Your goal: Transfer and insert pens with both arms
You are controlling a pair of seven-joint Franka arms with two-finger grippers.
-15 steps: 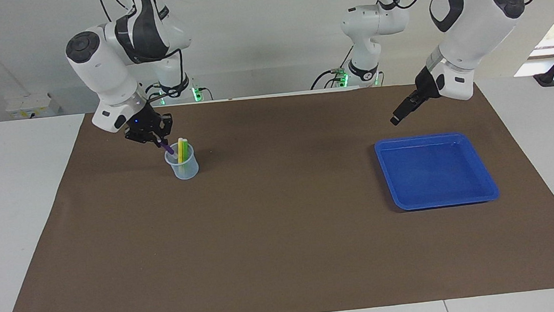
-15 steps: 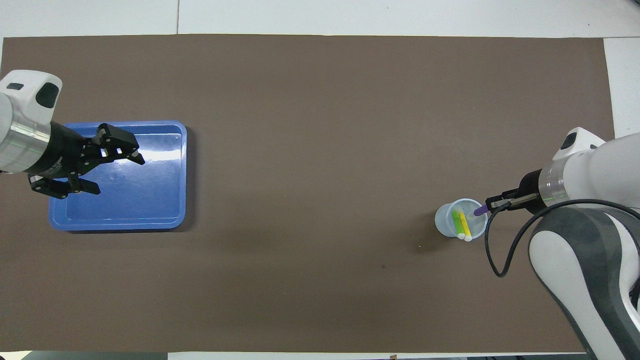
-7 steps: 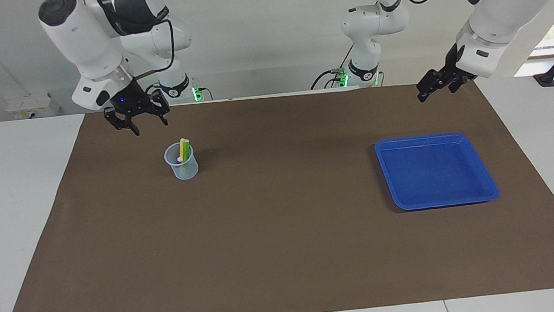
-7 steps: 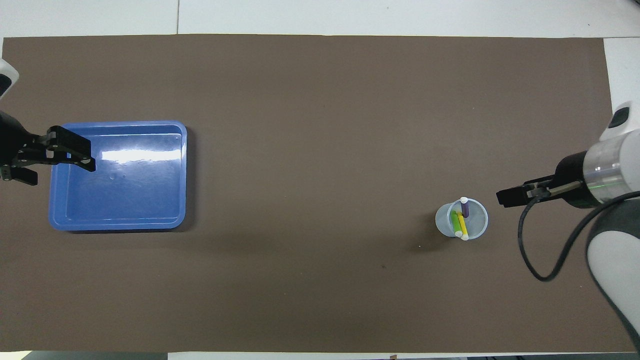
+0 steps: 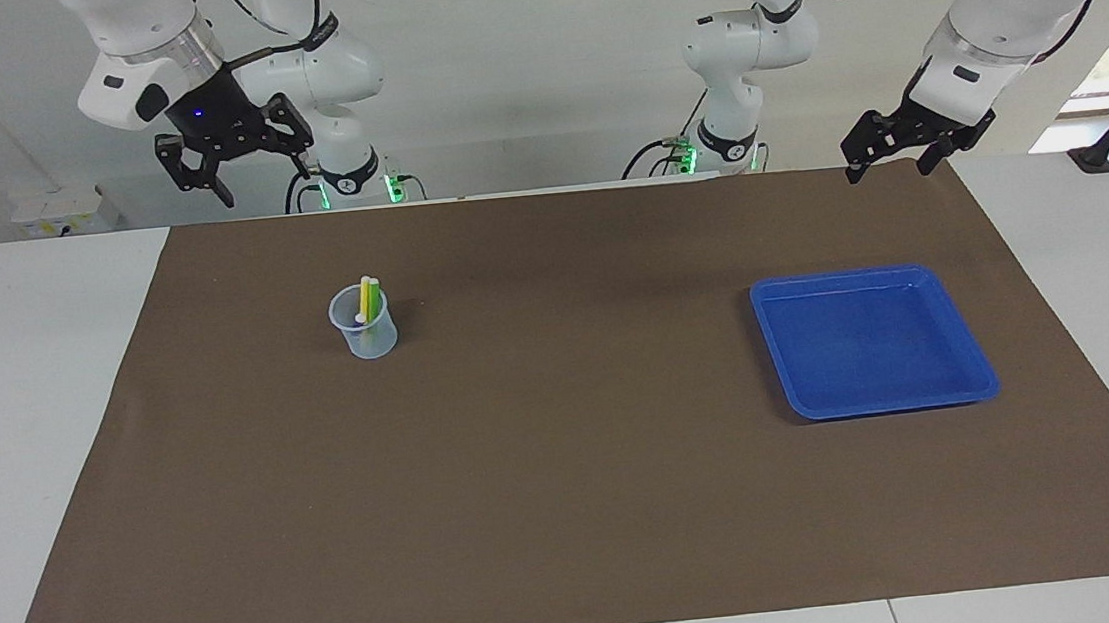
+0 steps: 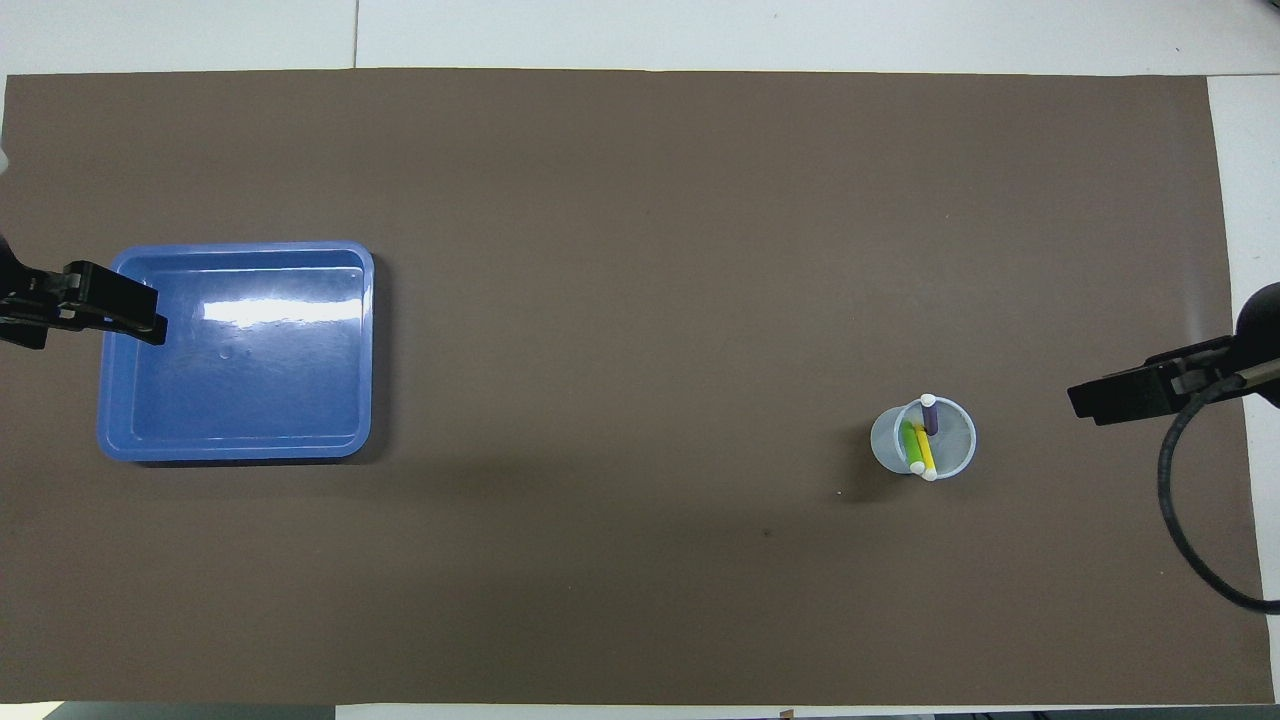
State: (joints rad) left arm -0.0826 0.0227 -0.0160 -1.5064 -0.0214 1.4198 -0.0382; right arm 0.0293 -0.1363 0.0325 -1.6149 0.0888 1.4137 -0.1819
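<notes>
A clear plastic cup (image 5: 366,334) (image 6: 890,440) stands on the brown mat toward the right arm's end of the table. All three pens stand inside it. The yellow pen (image 5: 364,296) (image 6: 926,455) and the green pen (image 5: 375,301) (image 6: 910,445) lean together, and the purple pen (image 6: 930,414) is beside them. My right gripper (image 5: 264,184) (image 6: 1085,400) hangs open and empty, raised high above the cup. My left gripper (image 5: 888,167) (image 6: 90,325) is also open and empty, high above the blue tray.
An empty blue tray (image 5: 867,273) (image 6: 240,247) lies on the mat toward the left arm's end. The green-lit bases of my two arms stand at the table's edge. The brown mat (image 5: 568,471) covers most of the table.
The right gripper let go of the purple pen, which now stands in the cup, then opened and rose away. The left gripper lifted higher above the tray.
</notes>
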